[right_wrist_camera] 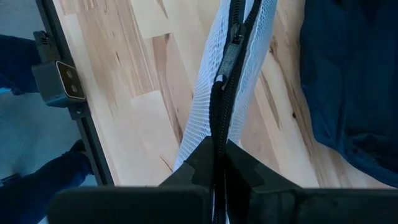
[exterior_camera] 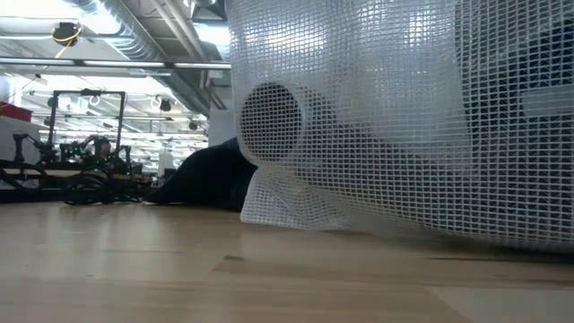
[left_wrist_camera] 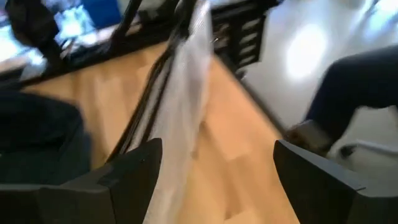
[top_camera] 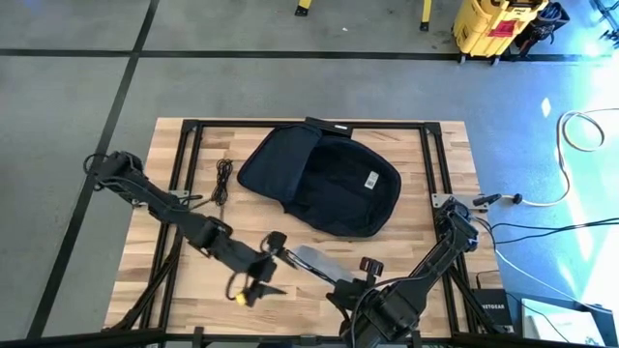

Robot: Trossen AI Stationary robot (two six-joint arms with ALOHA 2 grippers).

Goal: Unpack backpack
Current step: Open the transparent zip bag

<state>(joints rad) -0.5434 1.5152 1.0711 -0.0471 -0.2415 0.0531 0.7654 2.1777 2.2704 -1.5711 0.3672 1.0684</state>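
Note:
The dark backpack [top_camera: 324,184] lies on its back at the middle of the table, its flap folded open toward the left. Nearer the front edge, a white mesh pouch [top_camera: 311,258] with a black zipper is held up off the wood by my right gripper [right_wrist_camera: 219,146], which is shut on it. In the low view the pouch [exterior_camera: 404,117] fills the right side. My left gripper [left_wrist_camera: 217,180] stands open at the pouch's left end. The pouch [left_wrist_camera: 183,106] runs past one of its fingers, and I cannot tell whether they touch. My right gripper pinches the pouch's black zipper edge [right_wrist_camera: 219,118] between its two shut fingers. It comes steeply from above, and the fingers lie along the zipper line. The mesh hangs below the fingers, and its lower edge [exterior_camera: 296,215] rests on the table.
A black cable [top_camera: 223,182] lies left of the backpack. The black table frame [right_wrist_camera: 62,81] runs along the edges. A person's leg and shoe [left_wrist_camera: 336,106] show beside the table. Bare wood lies at the front left and front right.

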